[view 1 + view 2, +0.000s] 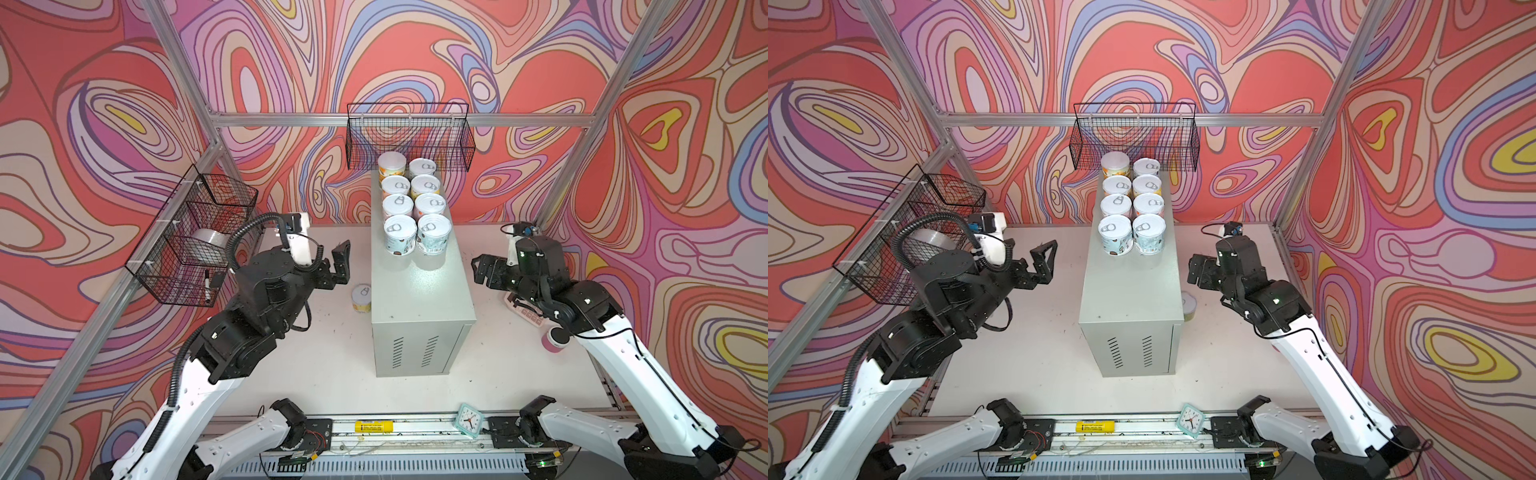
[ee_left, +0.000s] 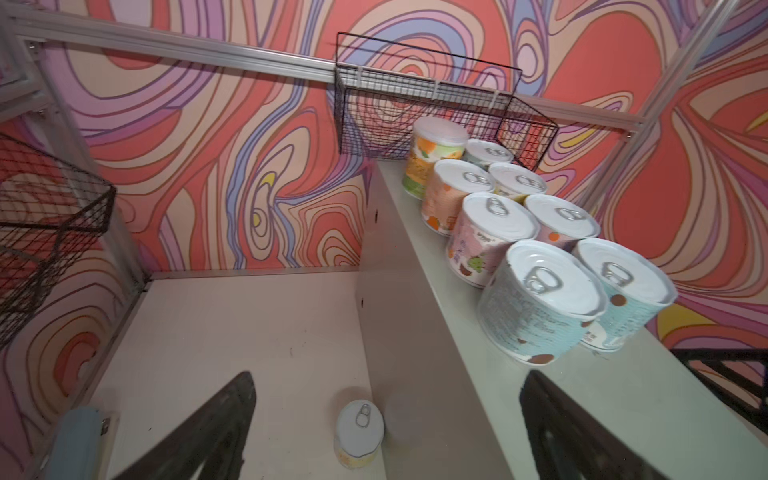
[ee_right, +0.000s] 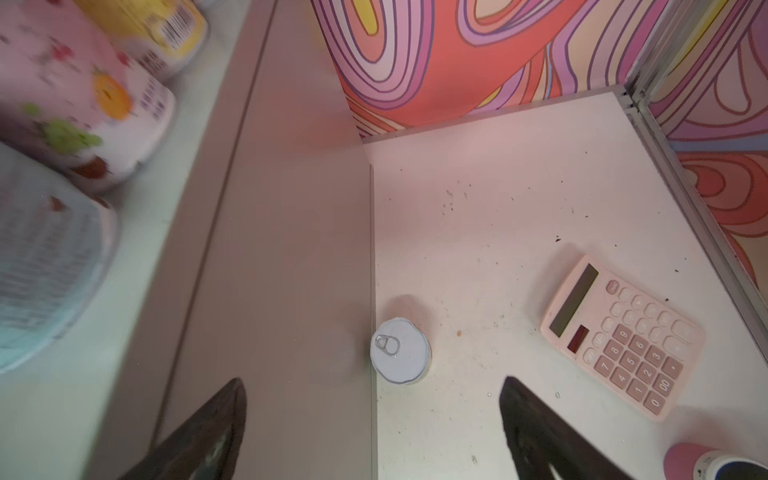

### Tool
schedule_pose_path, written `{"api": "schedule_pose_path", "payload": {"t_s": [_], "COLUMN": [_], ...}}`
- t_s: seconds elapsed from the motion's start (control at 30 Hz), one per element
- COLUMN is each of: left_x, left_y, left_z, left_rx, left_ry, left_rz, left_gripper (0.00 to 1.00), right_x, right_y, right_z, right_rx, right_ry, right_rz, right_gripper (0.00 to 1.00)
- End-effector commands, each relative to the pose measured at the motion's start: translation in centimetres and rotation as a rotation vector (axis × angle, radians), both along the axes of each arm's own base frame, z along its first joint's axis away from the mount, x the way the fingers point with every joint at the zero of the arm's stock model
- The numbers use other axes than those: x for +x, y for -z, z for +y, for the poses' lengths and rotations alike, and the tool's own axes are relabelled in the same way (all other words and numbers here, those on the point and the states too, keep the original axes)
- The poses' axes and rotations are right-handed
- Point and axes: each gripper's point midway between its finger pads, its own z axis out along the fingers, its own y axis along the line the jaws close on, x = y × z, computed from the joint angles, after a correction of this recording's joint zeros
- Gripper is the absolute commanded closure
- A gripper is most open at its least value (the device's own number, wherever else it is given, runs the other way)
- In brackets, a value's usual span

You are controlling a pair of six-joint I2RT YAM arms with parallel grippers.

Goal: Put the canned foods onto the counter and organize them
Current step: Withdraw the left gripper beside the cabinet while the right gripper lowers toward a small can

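Your left arm (image 1: 187, 399) and right arm (image 1: 648, 374) both wear long white shells dotted with small dark screw holes, joined by chunky black joint housings. On the left one you get a ribbed black hose (image 1: 245, 226) curling by a white camera block (image 1: 300, 245). On the right a thin black cable (image 1: 602, 338) runs along the shell, and a small green light (image 1: 1276, 300) glows. Each arm ends in black, triangular fingers (image 2: 224, 415).
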Motion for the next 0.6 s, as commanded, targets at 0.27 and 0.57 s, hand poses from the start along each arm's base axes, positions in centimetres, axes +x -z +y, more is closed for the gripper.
{"api": "schedule_pose_path", "payload": {"t_s": [0.27,0.57], "left_x": [1.2,3.1], "left_y": [14.5,19.8], "left_z": [1.7,2.9], "left_rx": [0.070,-0.106], "left_ry": [-0.104,-0.092], "left_rz": [0.311,0.426], "left_gripper": [0.02,0.07], "right_x": [1.2,2.0], "right_y": [9.1,15.4], "right_z": [-0.1,0.8], "right_rx": [0.102,0.106], "right_ry": [0.013,0.020], "right_rz": [0.186,0.312], "right_gripper": [0.02,0.02]}}
